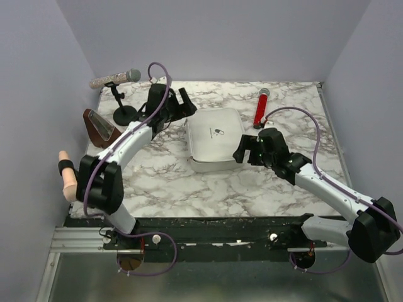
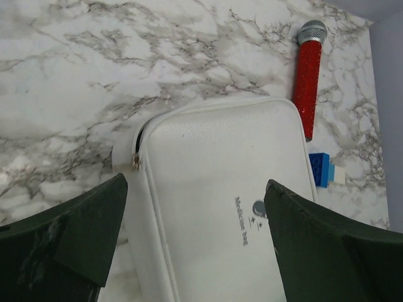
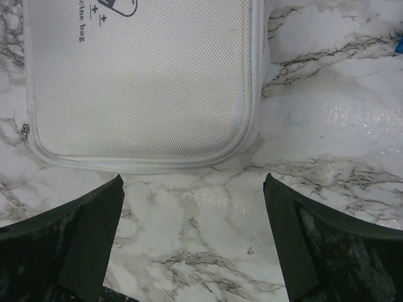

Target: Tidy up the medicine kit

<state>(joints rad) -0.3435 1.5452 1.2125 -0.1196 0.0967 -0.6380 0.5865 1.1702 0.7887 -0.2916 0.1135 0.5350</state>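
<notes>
Medicine kit point(image 1: 211, 141), frame centre, lies shut between my two spread jaws: left at upper-left corner, right at lower-right.

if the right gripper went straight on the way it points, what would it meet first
Probably the medicine kit, at its zipped edge; the right gripper faces it, jaws open, though its downward tilt is unclear.

- White, rounded-rectangular zipped medicine kit point(image 3: 145, 82): woven cloth, matt, finely grained; its small zip pull point(image 2: 135, 162) looks like shiny metal.
- White-and-grey marble-patterned worktop point(image 3: 327, 126): smooth, with a soft sheen.
- Red microphone-shaped cylinder point(image 2: 306, 82): rough glitter body, silvery mesh head.
- Dark green fingers point(image 2: 69, 245) of the left tool point(image 2: 198, 251): matt plastic, scuffed.
</notes>
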